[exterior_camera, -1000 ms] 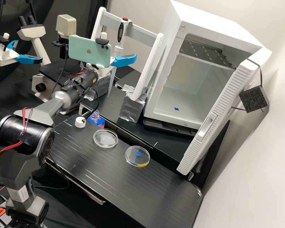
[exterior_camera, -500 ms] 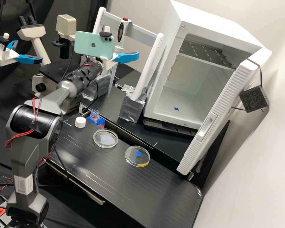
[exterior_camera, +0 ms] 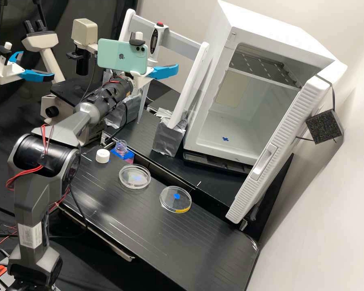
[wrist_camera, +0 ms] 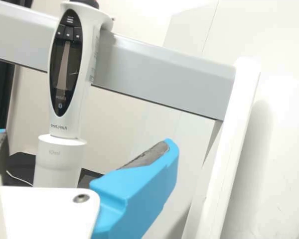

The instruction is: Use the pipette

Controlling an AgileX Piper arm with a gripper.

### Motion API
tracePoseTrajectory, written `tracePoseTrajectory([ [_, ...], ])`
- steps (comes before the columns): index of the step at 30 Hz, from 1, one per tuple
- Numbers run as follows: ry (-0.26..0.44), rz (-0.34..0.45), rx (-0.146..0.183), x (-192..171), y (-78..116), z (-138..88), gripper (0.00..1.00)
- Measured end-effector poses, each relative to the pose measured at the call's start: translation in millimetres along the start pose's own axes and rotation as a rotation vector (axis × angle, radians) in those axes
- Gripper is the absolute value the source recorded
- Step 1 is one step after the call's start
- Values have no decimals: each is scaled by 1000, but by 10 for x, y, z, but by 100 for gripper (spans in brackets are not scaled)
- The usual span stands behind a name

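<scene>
The white pipette (exterior_camera: pixel 154 40) with a dark display and red top button hangs upright on the grey crossbar of its stand. My gripper (exterior_camera: pixel 164 72) is in front of the stand, partly behind the green phone on the wrist. In the wrist view the open gripper (wrist_camera: pixel 81 148) has one blue finger on each side of the pipette's lower white body, and the pipette (wrist_camera: pixel 70 74) stands beyond them, with a visible gap to the right finger. Two clear dishes (exterior_camera: pixel 134 176) lie on the bench near a white cap (exterior_camera: pixel 102 155) and a small bottle (exterior_camera: pixel 121 146) of pink liquid.
The stand's white post (exterior_camera: pixel 190 87) rises right of the gripper. A white incubator (exterior_camera: pixel 246 129) with its door swung open is at the right. Behind the arm is a microscope (exterior_camera: pixel 85 32); an idle second gripper is at the far left.
The arm has moved right and slightly up in the high view, bringing the gripper closer in line with the pipette. Most of this happened in the first half second; since then it has barely shifted.
</scene>
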Motion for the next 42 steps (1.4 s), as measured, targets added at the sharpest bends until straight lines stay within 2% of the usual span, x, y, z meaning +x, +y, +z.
tracePoseTrajectory([
  [8,-17,-2,13,6,-2,14,0],
  [17,-17,-4,3,6,-4,14,0],
  [25,-17,-9,13,0,-20,-5,0],
  [42,-10,-21,7,-4,-39,-27,0],
])
